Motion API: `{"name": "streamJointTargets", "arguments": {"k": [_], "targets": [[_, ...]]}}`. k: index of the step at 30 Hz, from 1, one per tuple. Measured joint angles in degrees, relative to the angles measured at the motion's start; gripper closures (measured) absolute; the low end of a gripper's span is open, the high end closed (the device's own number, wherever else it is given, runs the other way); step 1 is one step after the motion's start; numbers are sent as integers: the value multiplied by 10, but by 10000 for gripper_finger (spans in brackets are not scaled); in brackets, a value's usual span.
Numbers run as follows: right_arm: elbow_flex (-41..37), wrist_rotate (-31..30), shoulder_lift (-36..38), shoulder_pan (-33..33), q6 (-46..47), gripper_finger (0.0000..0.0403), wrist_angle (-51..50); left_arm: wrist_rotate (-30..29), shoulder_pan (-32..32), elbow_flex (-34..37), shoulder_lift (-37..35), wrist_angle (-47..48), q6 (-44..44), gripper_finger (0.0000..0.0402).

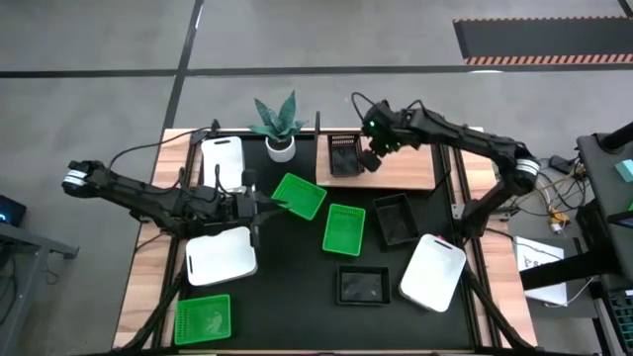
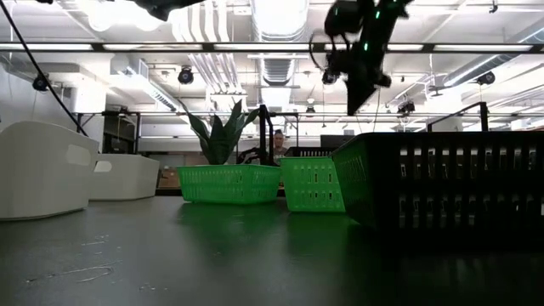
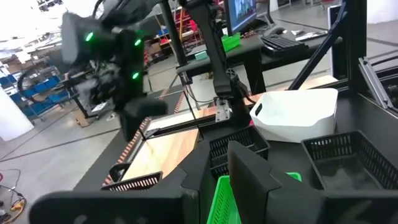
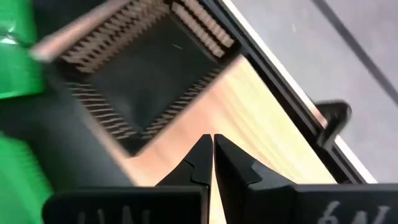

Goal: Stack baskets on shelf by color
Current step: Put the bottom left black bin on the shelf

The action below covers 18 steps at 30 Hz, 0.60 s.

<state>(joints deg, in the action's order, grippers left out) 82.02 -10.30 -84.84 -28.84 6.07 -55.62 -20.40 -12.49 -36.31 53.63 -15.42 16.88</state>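
**One black basket on the shelf, eight still on the table**

From above, I see the shelf (image 1: pixel 396 163), a light wooden board at the table's far edge, holding a single black basket (image 1: pixel 345 157) at its left end. My right gripper (image 1: pixel 373 158) hovers just beside that basket with its fingers pressed together and nothing between them. My right wrist camera looks down past them onto this basket and the bare wood next to it.

My left gripper (image 1: pixel 269 207) is near the table's middle, its fingers nearly closed in the air near a green basket (image 1: pixel 300 195), which sits tilted. My left wrist camera shows the green mesh beyond the fingers (image 3: pixel 249 177).

I judge the task barely begun: one basket placed, none in hand, no stack yet.

Counting baskets:
- Three green: one near my left gripper, one at centre (image 1: pixel 343 228), one at the near left corner (image 1: pixel 203 319).
- Three black: one shelved, two on the table (image 1: pixel 395 219) (image 1: pixel 362 286).
- Three white: far left (image 1: pixel 223 161), near left (image 1: pixel 221 256), near right (image 1: pixel 432 273).

A potted plant (image 1: pixel 280 126) stands beside the shelf.
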Motion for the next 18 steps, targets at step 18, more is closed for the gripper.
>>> {"name": "streamJointTargets", "arguments": {"k": [18], "targets": [[-23, 91, -112, -47, -20, 394, 65, 3, -11, 1, -1, 1, -16, 360]]}}
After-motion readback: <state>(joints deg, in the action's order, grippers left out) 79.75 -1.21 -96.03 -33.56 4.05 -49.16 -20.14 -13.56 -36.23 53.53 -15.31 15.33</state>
